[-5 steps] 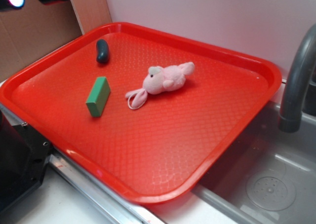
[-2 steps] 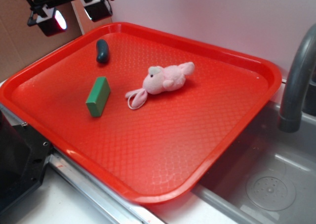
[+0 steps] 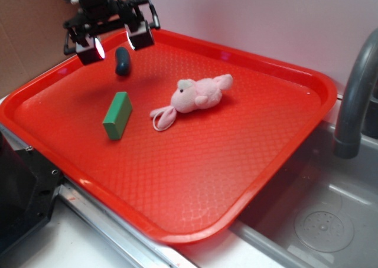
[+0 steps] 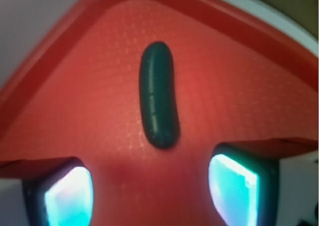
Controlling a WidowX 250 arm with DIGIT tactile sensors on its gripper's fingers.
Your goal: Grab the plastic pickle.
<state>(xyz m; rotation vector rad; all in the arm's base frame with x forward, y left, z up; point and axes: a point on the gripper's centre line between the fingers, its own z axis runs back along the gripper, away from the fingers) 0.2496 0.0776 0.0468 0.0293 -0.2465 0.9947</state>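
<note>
The plastic pickle [image 3: 122, 61] is a small, very dark green curved oblong lying in the far left corner of the red tray [image 3: 195, 179]. In the wrist view the pickle [image 4: 159, 94] lies lengthwise just ahead of the fingertips. My gripper [image 3: 115, 42] hangs above the pickle, open, with one finger on each side and nothing between them. From the wrist view the gripper [image 4: 151, 195] shows two glowing pads [image 4: 232, 188] wide apart over bare tray.
A lighter green rectangular block [image 3: 117, 115] lies near the tray's left side. A pink plush toy [image 3: 195, 95] rests mid-tray. A grey faucet [image 3: 357, 91] and a sink [image 3: 322, 221] are at the right. Brown cardboard [image 3: 29, 38] stands behind the tray's left corner.
The gripper has come down and to the right from the top left corner, and now hangs over the pickle. The tray's objects have not moved.
</note>
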